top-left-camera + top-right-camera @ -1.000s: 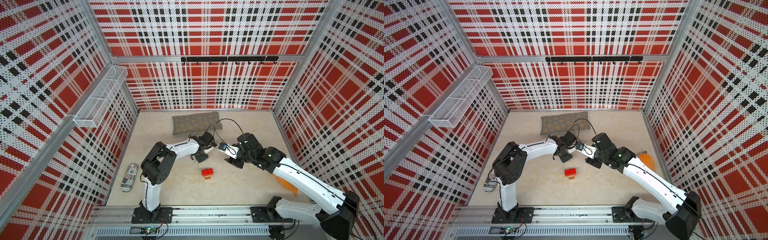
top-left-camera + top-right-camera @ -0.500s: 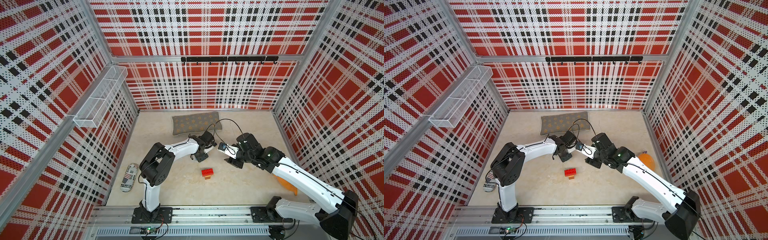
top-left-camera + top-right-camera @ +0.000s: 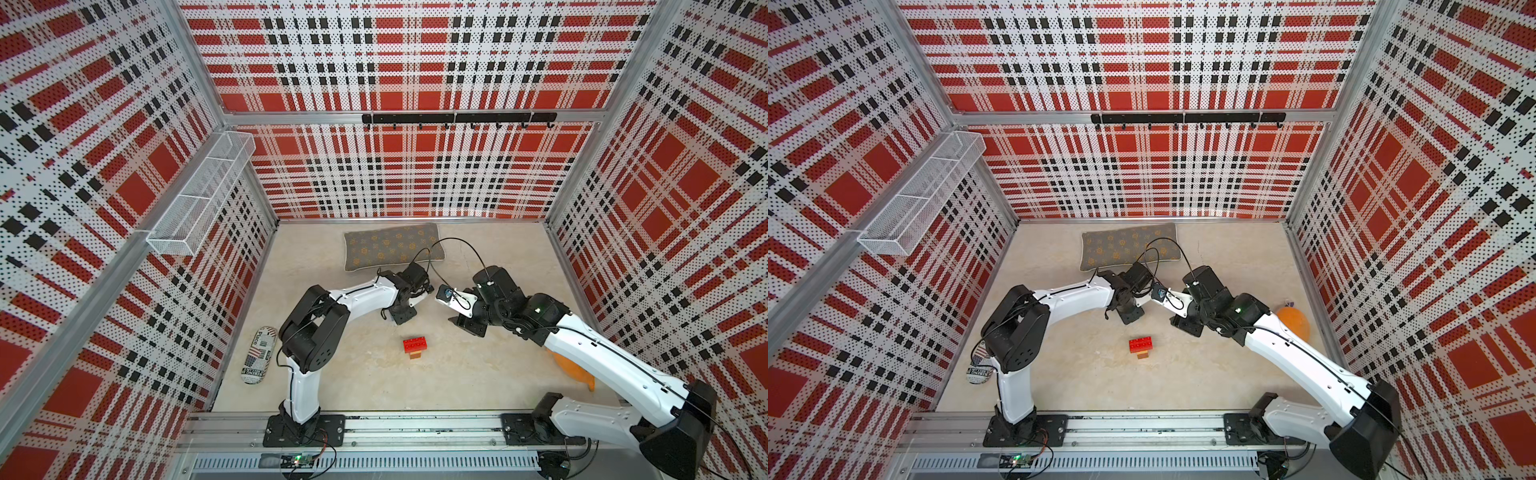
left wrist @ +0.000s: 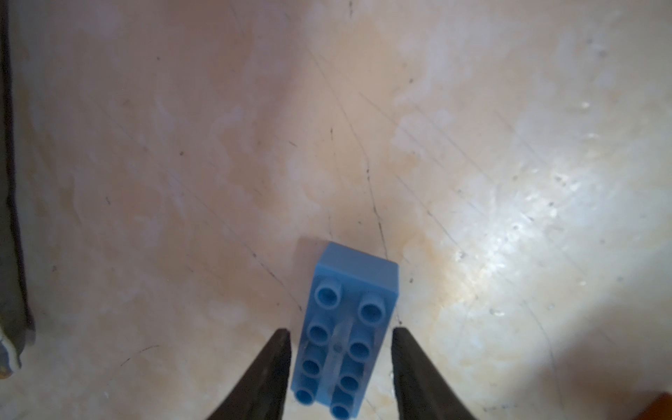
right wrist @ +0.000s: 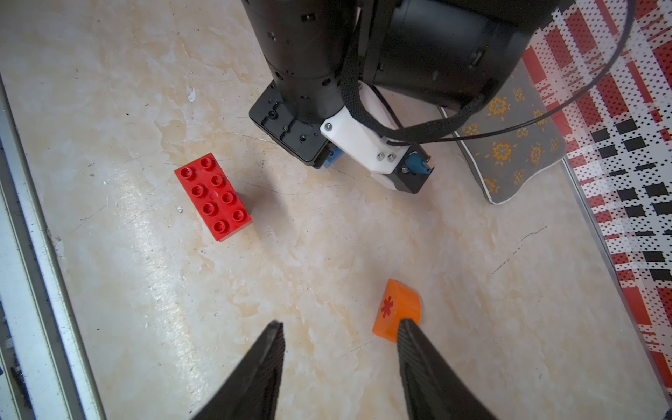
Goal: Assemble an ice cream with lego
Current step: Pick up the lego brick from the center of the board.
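What my next move turns on is how the blue brick (image 4: 345, 327) lies against my left fingers (image 4: 269, 374). It sits studs-up on the surface (image 4: 182, 145) between the two fingers. Its long axis runs out along the line they point, so they bracket its short width. The fingers are spread, not pinching. One looks close against the brick's side, and a sliver of surface shows between the brick and the opposite finger. I judge that a straight close would take it squarely across the narrow sides, with no wrist turn needed first.

In the scene that brick is mid-surface, just near of the cushion (image 3: 390, 247), and it is hidden in both top views. The started stack is the red brick (image 3: 414, 344) on a brown square (image 3: 415, 354). It stands nearer and a little right, with the red brick's long axis running left to right. My left fingers are the closer pair to it.

My right fingers (image 5: 262, 367) are spread and empty. The orange dome (image 5: 394, 309) lies at the tip of one finger, not between them.
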You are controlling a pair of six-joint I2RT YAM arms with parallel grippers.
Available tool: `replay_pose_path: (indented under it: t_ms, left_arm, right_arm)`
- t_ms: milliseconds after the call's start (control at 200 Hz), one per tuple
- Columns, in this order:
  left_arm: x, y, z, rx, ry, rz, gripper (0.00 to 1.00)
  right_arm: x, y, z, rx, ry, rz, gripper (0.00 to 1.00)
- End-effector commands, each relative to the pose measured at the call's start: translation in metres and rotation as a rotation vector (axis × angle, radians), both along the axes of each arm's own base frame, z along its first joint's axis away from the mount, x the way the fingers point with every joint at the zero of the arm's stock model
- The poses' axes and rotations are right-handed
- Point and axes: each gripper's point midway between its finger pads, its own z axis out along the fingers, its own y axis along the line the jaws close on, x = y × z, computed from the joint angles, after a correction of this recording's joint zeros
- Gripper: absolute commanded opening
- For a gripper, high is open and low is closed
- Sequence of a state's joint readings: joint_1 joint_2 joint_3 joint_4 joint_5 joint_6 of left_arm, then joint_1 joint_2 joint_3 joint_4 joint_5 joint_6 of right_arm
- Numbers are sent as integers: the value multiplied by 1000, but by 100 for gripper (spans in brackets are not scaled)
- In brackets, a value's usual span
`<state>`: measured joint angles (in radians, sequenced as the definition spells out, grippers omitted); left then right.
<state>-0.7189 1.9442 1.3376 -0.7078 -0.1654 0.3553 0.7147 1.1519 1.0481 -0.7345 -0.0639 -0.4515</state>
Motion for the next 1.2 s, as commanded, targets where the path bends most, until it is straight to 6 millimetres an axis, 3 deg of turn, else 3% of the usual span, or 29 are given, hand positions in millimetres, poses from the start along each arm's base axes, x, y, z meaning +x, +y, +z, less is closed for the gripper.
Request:
replay_pose_path:
  t_ms: [0,306,651,872,1198]
  left_arm:
    - [4,-2,5,-14,-4,10,50]
    - [5,0,1,-3,2,15,53]
    - [4,1,-2,-7,15,17,45]
    - [3,3,-7,4,25,19,50]
    - [5,2,0,-3,9,23,45]
  right_arm:
    - [1,-2,-5,-1,13,-11,55]
    - [0,-1,-5,0,15,-9,54]
    - [0,-2,-5,1,16,-11,54]
    - [0,-2,-6,0,18,-10,54]
    - [0,-2,-6,1,17,-11,54]
